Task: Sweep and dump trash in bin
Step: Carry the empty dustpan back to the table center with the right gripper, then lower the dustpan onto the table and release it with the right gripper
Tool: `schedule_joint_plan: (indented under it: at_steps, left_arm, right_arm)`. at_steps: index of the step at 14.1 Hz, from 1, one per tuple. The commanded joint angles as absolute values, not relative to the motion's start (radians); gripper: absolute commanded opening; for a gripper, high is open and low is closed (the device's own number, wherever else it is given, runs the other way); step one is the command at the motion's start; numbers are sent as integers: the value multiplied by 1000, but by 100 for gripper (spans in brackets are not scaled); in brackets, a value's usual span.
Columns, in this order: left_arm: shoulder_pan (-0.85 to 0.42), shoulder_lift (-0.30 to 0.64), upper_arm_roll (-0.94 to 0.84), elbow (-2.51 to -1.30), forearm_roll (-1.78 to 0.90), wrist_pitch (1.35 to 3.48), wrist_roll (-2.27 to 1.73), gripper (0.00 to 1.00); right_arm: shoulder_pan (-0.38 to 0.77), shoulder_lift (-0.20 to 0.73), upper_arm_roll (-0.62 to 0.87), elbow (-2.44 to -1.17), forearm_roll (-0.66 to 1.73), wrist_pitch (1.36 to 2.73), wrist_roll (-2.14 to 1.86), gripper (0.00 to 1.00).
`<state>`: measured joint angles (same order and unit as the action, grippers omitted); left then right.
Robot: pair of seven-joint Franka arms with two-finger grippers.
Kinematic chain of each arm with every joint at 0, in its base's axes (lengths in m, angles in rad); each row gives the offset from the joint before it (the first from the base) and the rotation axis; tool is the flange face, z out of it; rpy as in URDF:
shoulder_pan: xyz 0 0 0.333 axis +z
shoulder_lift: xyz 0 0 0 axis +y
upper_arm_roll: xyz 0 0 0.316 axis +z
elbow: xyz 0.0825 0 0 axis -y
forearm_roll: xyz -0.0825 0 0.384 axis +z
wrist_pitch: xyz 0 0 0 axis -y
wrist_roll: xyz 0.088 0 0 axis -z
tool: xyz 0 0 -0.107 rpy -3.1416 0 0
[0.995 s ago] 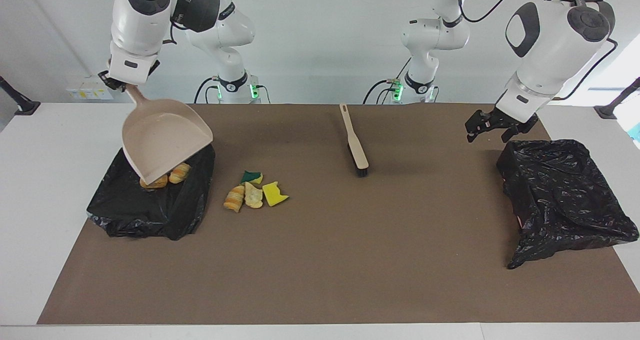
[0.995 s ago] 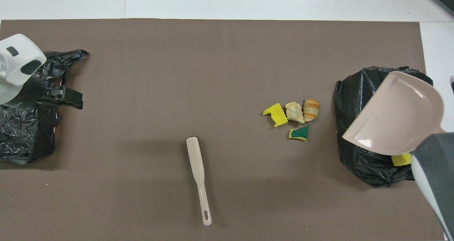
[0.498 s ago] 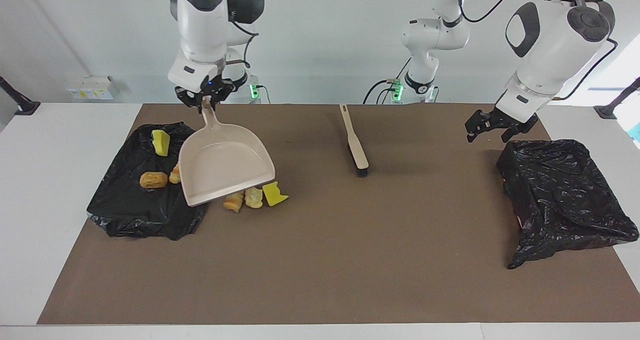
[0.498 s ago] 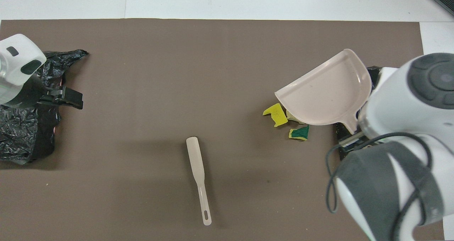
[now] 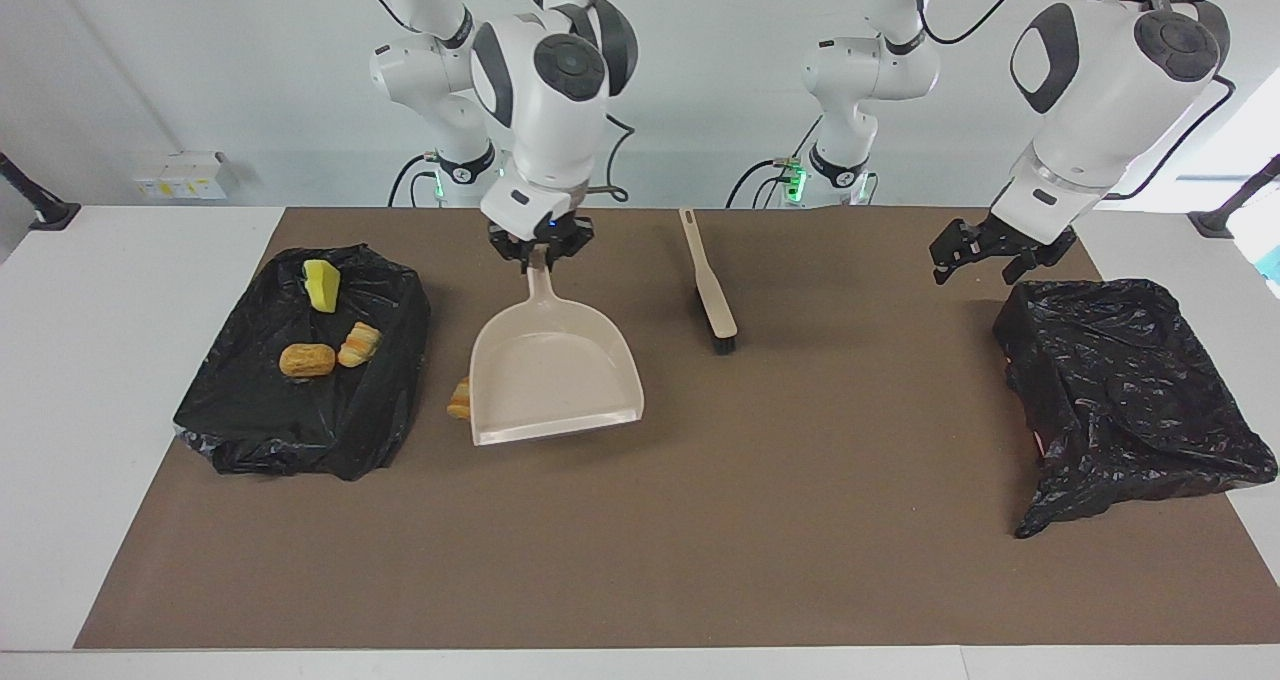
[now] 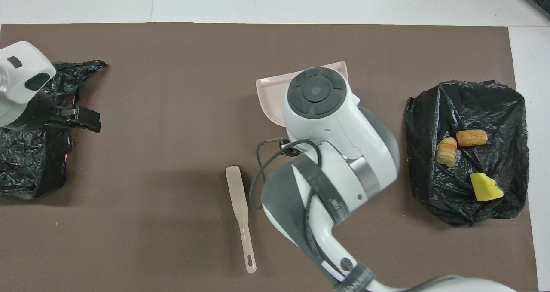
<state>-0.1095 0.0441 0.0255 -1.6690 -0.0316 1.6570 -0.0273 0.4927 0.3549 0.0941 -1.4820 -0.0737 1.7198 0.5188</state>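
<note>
Beige dustpan (image 5: 553,375), handle clamped in right gripper (image 5: 537,250), is moving through the air past floor trash (image 5: 460,398) beside bin (image 5: 240,430); three pieces binned. Risk: crushing scraps. Left gripper (image 5: 975,252) waiting open near other bag (image 5: 1130,390).

dustpan (image 5: 553,375) moving past scraps (image 5: 460,399), open mat (image 5: 700,520) around brush (image 5: 708,288)

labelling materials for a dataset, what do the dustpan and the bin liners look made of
Dustpan: probably rigid plastic, matte beige; smooth moulded walls and one-piece handle. Bin liners: thin plastic film, glossy black; crinkled folds catch light.
</note>
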Motion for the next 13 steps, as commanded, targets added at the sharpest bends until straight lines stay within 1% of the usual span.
schedule_joint_plan:
  at_steps: [1,3,6,8,12,13]
  left_arm:
    - [-101,34,17,-1671,-31,1646,-26,100]
    - [-103,29,17,-1674,-31,1646,-26,100]
    - [-104,29,17,-1675,-31,1646,-26,100]
    - [-106,29,17,-1675,-31,1644,-26,100]
    - [-106,31,17,-1672,-31,1654,-26,100]
    - [-107,31,17,-1674,-31,1651,-25,100]
  right_arm:
    - [557,484,89,-1385,-37,1849,627,0]
    - [594,558,89,-1362,-32,1972,731,0]
    - [603,595,94,-1353,58,2051,758,0]
    - [607,629,94,-1359,52,2072,761,0]
    - [598,634,94,-1365,49,2082,684,0]
    - [598,632,94,-1365,49,2080,678,5]
